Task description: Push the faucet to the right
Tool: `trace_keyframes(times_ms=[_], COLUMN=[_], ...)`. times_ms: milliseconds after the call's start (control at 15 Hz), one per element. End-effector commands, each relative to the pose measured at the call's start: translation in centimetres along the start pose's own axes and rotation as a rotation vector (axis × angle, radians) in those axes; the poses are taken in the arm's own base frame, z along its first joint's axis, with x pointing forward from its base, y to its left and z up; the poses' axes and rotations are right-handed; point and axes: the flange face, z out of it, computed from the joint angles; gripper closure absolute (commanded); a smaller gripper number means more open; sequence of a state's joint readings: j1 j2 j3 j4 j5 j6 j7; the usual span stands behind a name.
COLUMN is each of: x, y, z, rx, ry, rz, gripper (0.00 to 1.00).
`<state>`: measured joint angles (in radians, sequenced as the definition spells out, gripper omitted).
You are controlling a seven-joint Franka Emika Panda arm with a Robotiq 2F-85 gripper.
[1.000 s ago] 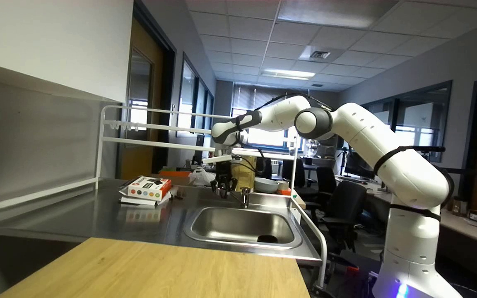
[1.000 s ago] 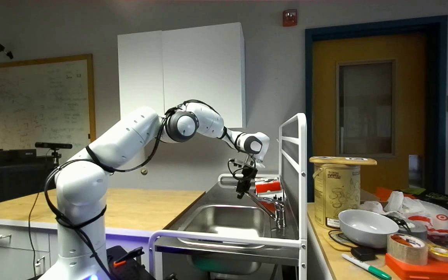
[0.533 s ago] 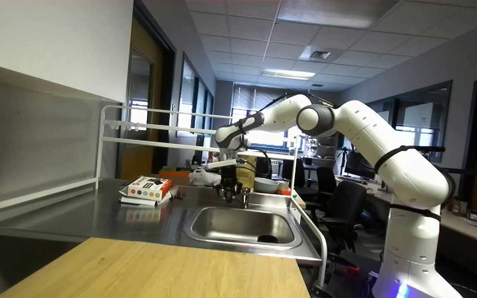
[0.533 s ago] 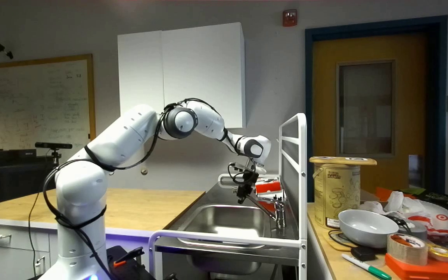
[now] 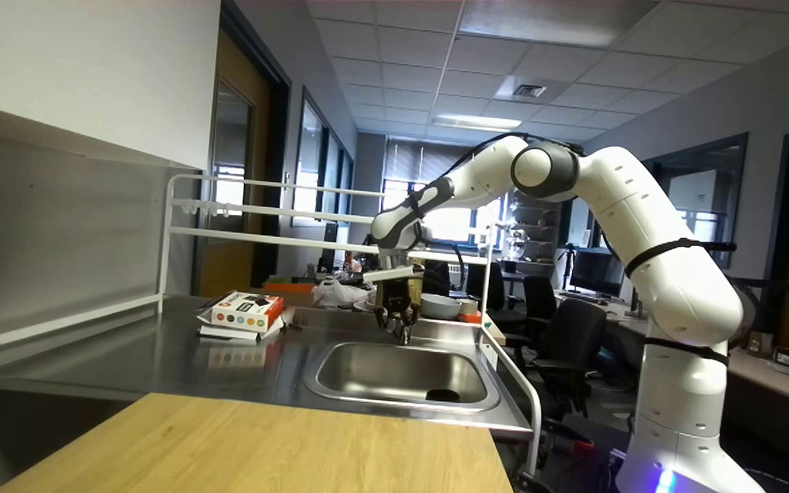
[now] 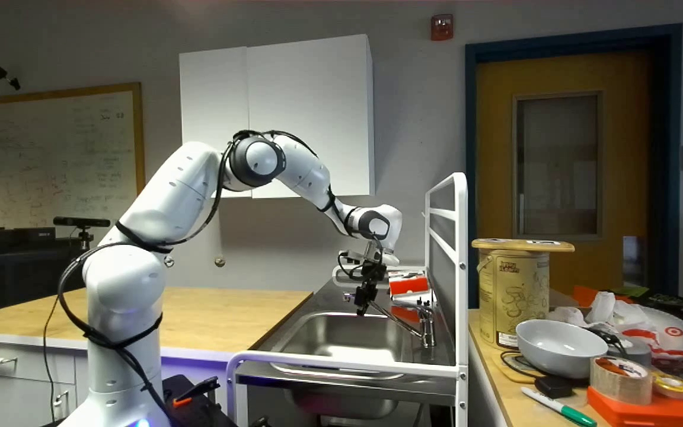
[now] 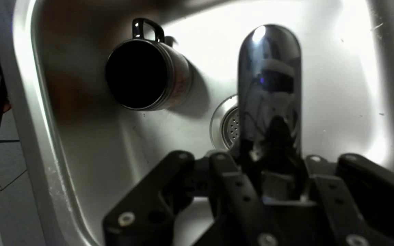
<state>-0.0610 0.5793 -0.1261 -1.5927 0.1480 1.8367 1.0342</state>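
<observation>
The faucet (image 6: 428,329) stands at the back rim of the steel sink basin (image 6: 350,338). Its slim upright stem bears a long slanting spout (image 6: 401,320) that rises toward my gripper (image 6: 365,305). In the wrist view the spout's rounded shiny end (image 7: 268,68) passes between the fingers, one on each side. My gripper (image 7: 268,164) is partly closed to about the spout's width and looks shut on it; the fingertips themselves are dark and unclear. In an exterior view my gripper (image 5: 396,329) stands in front of the faucet and hides most of it.
A dark mug (image 7: 139,73) lies in the basin near the drain (image 7: 229,124). White rack rails (image 5: 271,239) run behind the sink. A red-and-white box (image 5: 247,311) lies on the steel counter. Beyond the rack are a bowl (image 6: 561,347) and a tin (image 6: 513,296).
In an exterior view my gripper has moved right, from left of the faucet stem to in front of it. The spout has swung round with it. The arm's elbow has risen.
</observation>
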Motion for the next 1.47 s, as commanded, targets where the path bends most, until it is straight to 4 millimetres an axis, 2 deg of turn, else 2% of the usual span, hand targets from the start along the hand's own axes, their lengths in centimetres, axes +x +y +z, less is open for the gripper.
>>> trace_keyframes(times_ms=[0, 267, 400, 667, 733, 800, 867, 1133, 1400], x=[-1.4, -1.6, -0.9, 0.1, 0.0, 0.0, -0.2, -1.2, -3.1], y=[4.7, 9.2, 11.2, 14.2, 14.5, 14.6, 14.7, 15.1, 15.6], z=[1.0, 3.9, 5.3, 6.5, 6.6, 6.6, 6.6, 6.5, 6.5], rx=[0.001, -0.004, -0.017, -0.013, -0.015, -0.013, -0.014, -0.037, -0.083], ry=[0.028, 0.033, 0.039, 0.038, 0.037, 0.039, 0.035, 0.023, 0.018], rz=[-0.047, -0.06, -0.05, -0.043, -0.058, -0.07, -0.077, -0.098, -0.13], gripper=[0.97, 0.97, 0.97, 0.97, 0.65, 0.65, 0.6, 0.28, 0.01])
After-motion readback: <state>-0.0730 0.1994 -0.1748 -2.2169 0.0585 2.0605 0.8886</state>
